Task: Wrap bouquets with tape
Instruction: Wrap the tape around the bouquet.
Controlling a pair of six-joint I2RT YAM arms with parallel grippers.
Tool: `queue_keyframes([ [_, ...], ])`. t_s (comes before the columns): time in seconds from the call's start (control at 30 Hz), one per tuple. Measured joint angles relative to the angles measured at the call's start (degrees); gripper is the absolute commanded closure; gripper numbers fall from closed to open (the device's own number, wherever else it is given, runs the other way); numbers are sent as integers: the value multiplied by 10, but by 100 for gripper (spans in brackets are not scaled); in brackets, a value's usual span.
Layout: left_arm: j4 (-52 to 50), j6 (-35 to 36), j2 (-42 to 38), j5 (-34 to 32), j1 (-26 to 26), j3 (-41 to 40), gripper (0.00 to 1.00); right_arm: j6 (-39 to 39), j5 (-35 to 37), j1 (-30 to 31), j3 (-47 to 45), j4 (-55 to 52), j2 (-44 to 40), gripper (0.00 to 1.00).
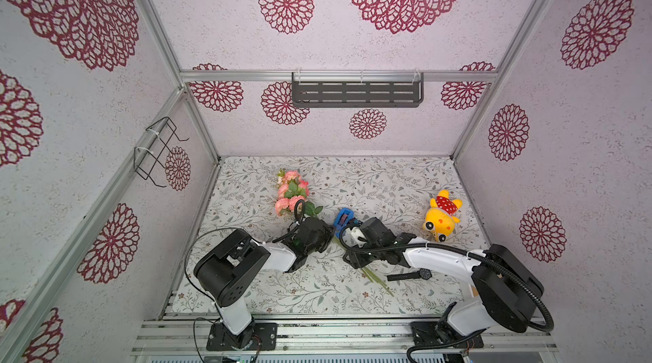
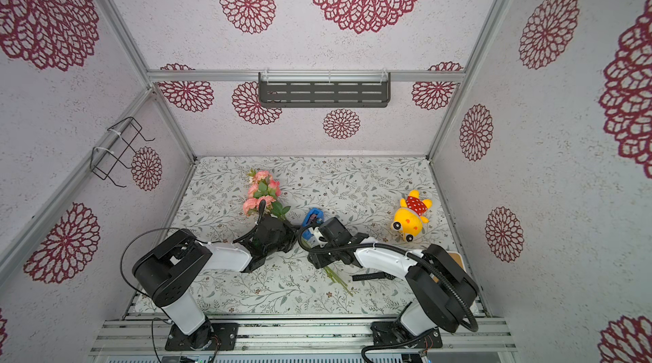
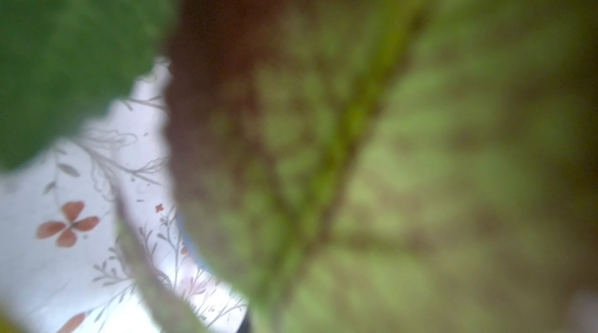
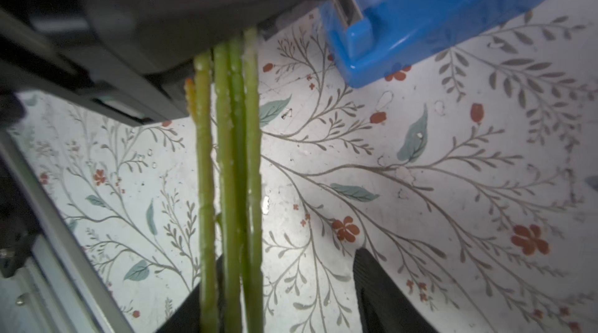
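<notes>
The bouquet (image 1: 292,192) (image 2: 261,191) lies on the table, pink blooms to the rear and green stems (image 1: 374,278) (image 4: 231,160) running toward the front. My left gripper (image 1: 326,234) (image 2: 290,234) sits over the stems just below the leaves and is shut on them. One of its black fingers (image 4: 181,7) lies across them. Blurred leaves (image 3: 356,153) fill the left wrist view and hide its jaws. My right gripper (image 1: 349,250) (image 4: 288,308) is open around the stems, which rest against one finger. The blue tape dispenser (image 1: 344,219) (image 2: 312,218) (image 4: 437,17) stands just behind both grippers.
A yellow plush toy (image 1: 442,218) lies at the right. A black wristwatch (image 1: 411,276) rests by the right arm. A dark shelf (image 1: 356,93) hangs on the rear wall and a wire rack (image 1: 158,151) on the left wall. Metal rails (image 1: 317,329) edge the front.
</notes>
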Motion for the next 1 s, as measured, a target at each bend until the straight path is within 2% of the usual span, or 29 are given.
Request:
queue_keyframes([
  [0.13,0,21,-7,-2,0,2,100,41,-81,-32,-35,74,0,42],
  [0.3,10,44,-9,-4,0,3,100,70,-134,-49,-41,132,26,46],
  [0.37,11,53,-9,-4,0,3,100,78,-151,-52,-41,152,43,56],
  [0.47,16,63,-9,-9,0,3,100,81,-174,-52,-35,167,58,88],
  [0.53,17,66,-9,-16,2,3,100,67,-177,-49,-21,156,57,100],
  [0.63,8,68,-9,-19,6,13,100,33,-150,-45,5,111,54,100],
  [0.7,-10,70,-9,-22,7,24,92,7,-119,-39,28,67,51,100],
  [0.83,-45,79,-21,-24,7,44,88,-42,-16,-10,76,-27,35,100],
  [0.93,-68,89,-28,-19,7,62,78,-66,56,6,102,-74,24,100],
  [1.0,-81,97,-28,-16,5,75,77,-76,99,10,112,-94,23,100],
])
